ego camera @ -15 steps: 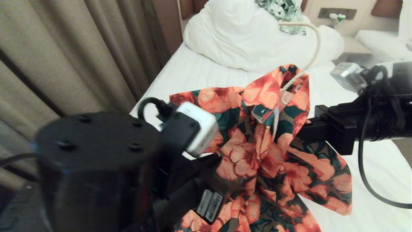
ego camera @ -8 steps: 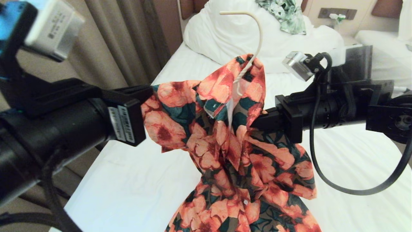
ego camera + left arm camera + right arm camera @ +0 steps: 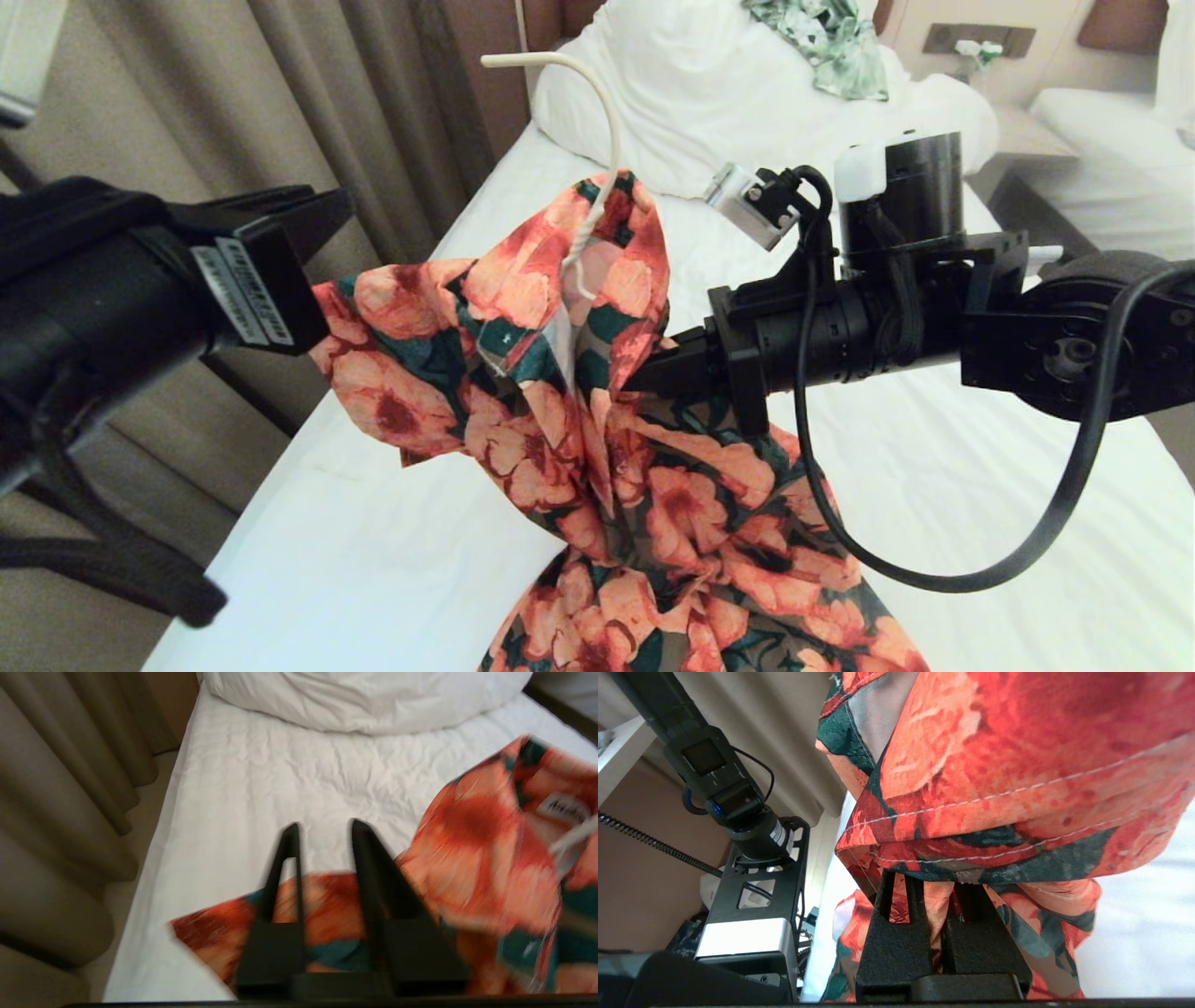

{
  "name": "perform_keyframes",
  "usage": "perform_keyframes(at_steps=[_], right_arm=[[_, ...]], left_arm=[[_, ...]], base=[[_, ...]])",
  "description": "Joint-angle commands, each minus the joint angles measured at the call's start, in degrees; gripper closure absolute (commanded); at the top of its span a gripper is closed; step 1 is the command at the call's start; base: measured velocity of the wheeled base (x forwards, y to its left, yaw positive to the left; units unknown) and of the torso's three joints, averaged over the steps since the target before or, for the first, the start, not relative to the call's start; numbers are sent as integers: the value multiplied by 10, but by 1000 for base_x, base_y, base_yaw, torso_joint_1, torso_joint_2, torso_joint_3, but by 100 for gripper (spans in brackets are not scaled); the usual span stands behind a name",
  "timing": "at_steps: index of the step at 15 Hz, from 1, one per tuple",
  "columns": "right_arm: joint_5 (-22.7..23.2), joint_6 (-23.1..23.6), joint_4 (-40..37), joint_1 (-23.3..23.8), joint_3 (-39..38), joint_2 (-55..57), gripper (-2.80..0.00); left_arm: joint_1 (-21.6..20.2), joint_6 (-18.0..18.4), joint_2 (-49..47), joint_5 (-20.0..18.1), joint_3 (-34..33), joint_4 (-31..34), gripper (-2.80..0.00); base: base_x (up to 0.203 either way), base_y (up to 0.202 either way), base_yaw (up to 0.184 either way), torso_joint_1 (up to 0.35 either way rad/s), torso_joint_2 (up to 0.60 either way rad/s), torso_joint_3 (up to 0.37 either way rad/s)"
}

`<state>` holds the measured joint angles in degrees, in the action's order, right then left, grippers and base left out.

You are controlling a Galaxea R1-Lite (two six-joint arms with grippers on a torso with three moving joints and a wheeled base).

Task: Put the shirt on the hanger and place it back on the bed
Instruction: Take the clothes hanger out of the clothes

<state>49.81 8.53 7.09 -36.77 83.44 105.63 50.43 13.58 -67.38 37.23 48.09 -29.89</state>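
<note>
Shirt (image 3: 597, 411) hangs bunched in mid-air over the bed (image 3: 392, 560), hanger (image 3: 588, 140) hook poking out at twelve o'clock. Right gripper (image 3: 644, 373) at three o'clock pinches its cloth; left gripper (image 3: 322, 835), at nine, stands parted, holding nothing.

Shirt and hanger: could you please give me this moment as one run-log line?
right gripper: shut on shirt | left gripper: open, beside sleeve | hanger: hook above collar | bed: below

Hotel-like bedroom: twin white beds (image 3: 392, 560), padded headboards (image 3: 1120, 23), curtains (image 3: 308, 112).
</note>
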Motion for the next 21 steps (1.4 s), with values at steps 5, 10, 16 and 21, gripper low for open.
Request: perform_keyframes(at_steps=[5, 10, 16, 21], right_arm=[[1, 1, 1, -16, 29, 39, 0], [0, 1, -1, -13, 44, 42, 0], [-23, 1, 0, -15, 59, 47, 0], [-23, -32, -3, -15, 53, 27, 0]], left_arm=[[38, -5, -78, -1, 3, -69, -280], [70, -7, -69, -1, -4, -70, -280], [105, 6, -100, -16, 3, -70, -280], [109, 22, -136, -16, 46, -71, -280]], base=[[0, 0, 0, 0, 0, 0], [0, 0, 0, 0, 0, 0], [0, 0, 0, 0, 0, 0], [0, 0, 0, 0, 0, 0]])
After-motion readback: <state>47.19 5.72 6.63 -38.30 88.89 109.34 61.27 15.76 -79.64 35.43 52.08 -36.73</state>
